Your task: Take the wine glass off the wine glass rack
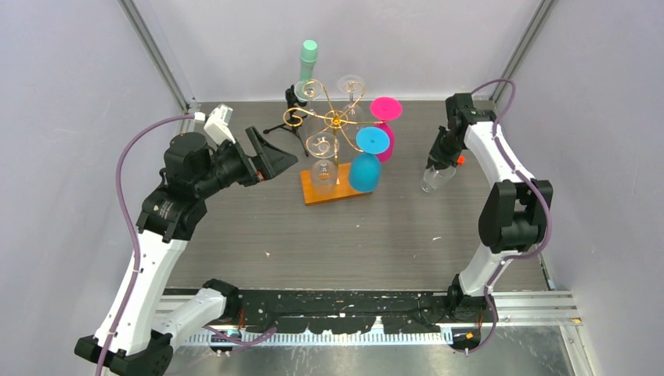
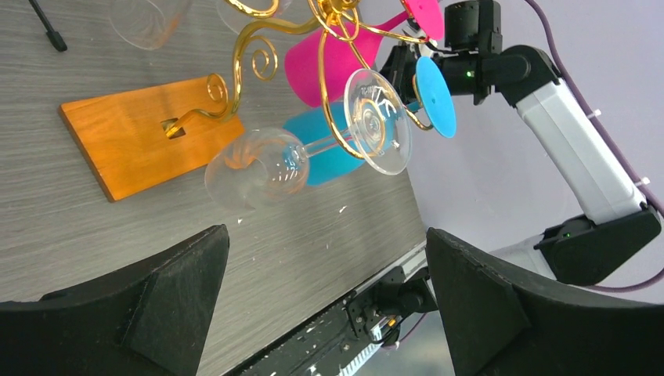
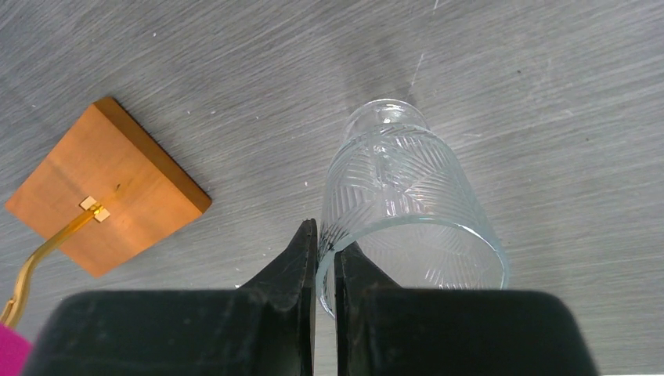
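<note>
The wine glass rack point(image 1: 335, 119) is gold wire on an orange wooden base point(image 1: 333, 190) at the table's back centre. A clear wine glass point(image 1: 322, 168), a blue one point(image 1: 366, 168) and a pink one point(image 1: 385, 125) hang upside down from it, with two more clear ones at the back. My left gripper point(image 1: 276, 160) is open and empty, left of the rack. In its wrist view point(image 2: 329, 251) it faces the clear hanging glass point(image 2: 258, 164). My right gripper point(image 1: 436, 160) is shut on the rim of a clear ribbed glass point(image 1: 433, 180), right of the rack. The grip also shows in the right wrist view point(image 3: 325, 247).
A small black tripod point(image 1: 294, 110) and a green bottle point(image 1: 308, 59) stand behind the rack on the left. Pale lavender walls close the table at the back and sides. The rack's wooden base also shows in the right wrist view point(image 3: 110, 184).
</note>
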You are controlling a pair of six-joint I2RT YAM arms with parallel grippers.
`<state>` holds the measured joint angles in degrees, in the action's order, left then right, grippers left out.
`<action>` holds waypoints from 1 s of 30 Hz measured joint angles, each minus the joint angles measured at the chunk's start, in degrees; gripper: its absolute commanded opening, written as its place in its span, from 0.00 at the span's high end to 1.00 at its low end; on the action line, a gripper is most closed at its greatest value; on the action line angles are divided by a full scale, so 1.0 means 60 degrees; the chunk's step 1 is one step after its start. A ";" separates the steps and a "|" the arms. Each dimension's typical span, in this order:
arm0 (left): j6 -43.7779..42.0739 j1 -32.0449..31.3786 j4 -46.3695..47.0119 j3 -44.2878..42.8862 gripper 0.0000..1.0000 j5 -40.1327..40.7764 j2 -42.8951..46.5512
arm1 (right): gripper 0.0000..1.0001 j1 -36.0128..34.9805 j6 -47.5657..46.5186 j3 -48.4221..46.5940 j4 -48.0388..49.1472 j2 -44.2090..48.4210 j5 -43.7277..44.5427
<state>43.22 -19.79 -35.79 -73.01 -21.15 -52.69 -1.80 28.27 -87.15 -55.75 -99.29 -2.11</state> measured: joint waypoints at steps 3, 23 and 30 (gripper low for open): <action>-0.0076 0.0007 -0.0120 0.0000 0.00 0.0000 0.0000 | 0.95 0.0000 -0.0062 -0.0295 0.0018 -0.0543 -0.0091; -0.0514 0.0204 -0.1264 -0.0466 0.00 0.0280 -0.0058 | 0.50 -0.0044 -0.0492 -0.1727 -0.0007 -0.1942 0.0095; -0.0488 0.0240 -0.1647 -0.0940 0.01 0.0248 -0.0288 | 0.49 -0.0058 -0.0437 -0.2000 -0.0033 -0.1679 0.0164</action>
<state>40.29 -18.35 -45.67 -78.65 -19.66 -54.41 -2.15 25.65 -99.15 -55.94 -109.36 -1.13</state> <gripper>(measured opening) 0.994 0.511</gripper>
